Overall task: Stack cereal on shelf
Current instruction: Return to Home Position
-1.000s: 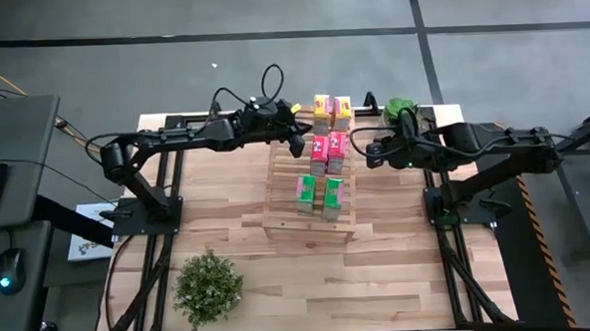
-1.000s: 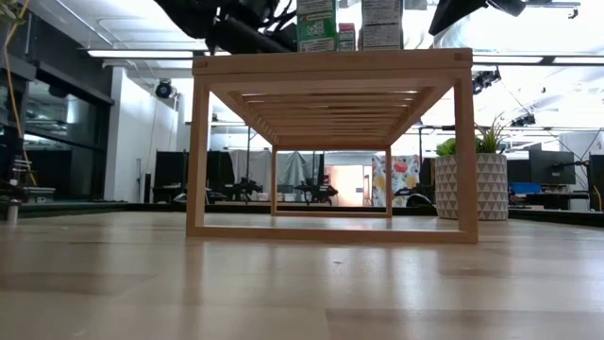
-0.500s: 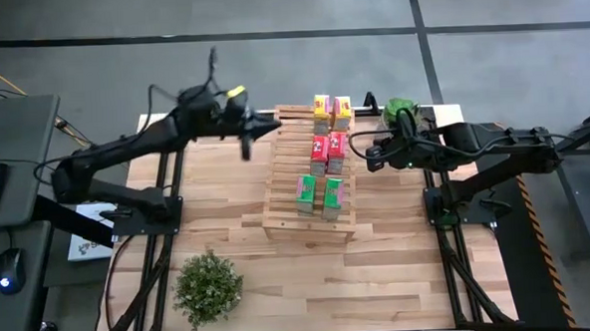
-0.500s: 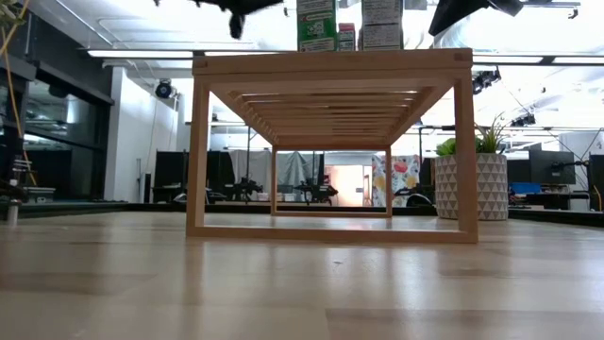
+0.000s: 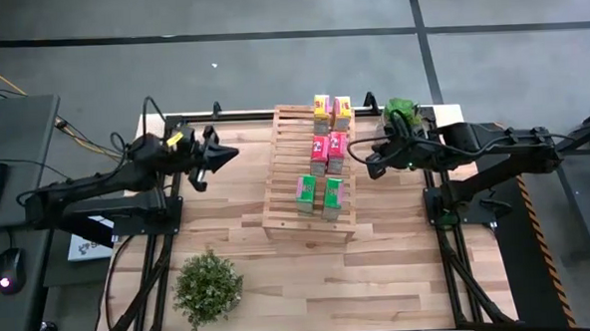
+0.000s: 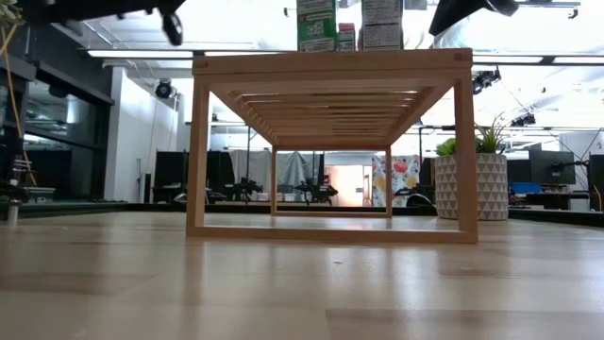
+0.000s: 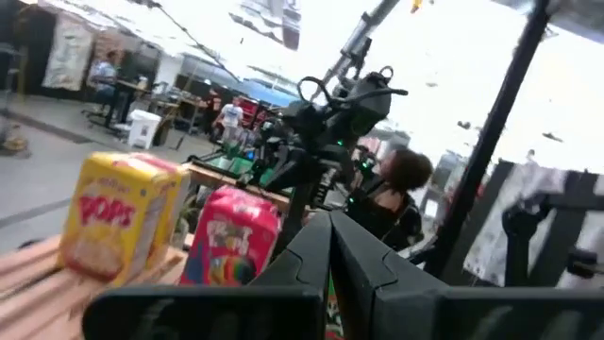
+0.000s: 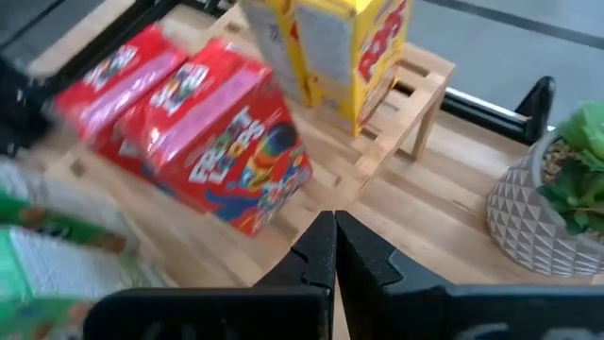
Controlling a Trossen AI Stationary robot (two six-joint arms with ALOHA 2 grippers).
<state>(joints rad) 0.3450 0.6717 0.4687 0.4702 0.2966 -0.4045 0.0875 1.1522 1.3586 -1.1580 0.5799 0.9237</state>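
Note:
The light-wood slatted rack [image 5: 293, 176] stands mid-table. Six cereal boxes stand on its right half in pairs: yellow [image 5: 332, 108] at the far end, pink-red [image 5: 328, 149] in the middle, green [image 5: 321, 192] nearest. The low view shows the green boxes [image 6: 317, 24] on the rack's top [image 6: 330, 62]. My left gripper [image 5: 233, 151] hangs shut over the table left of the rack, pointing at it, and holds nothing [image 7: 330, 236]. My right gripper [image 5: 367, 162] is shut just right of the pink-red boxes [image 8: 226, 151], its tips [image 8: 333, 236] short of them.
A plant in a patterned white pot [image 5: 400, 111] stands at the far right corner, close behind my right arm [image 8: 552, 208]. A leafy plant [image 5: 209, 286] sits at the near left. The rack's left half is bare slats. A person [image 7: 401, 179] shows in the room beyond.
My left gripper has drawn back from the rack's far left corner toward the table's left edge, and now hangs well clear of the rack. The boxes and the rack have stayed where they were.

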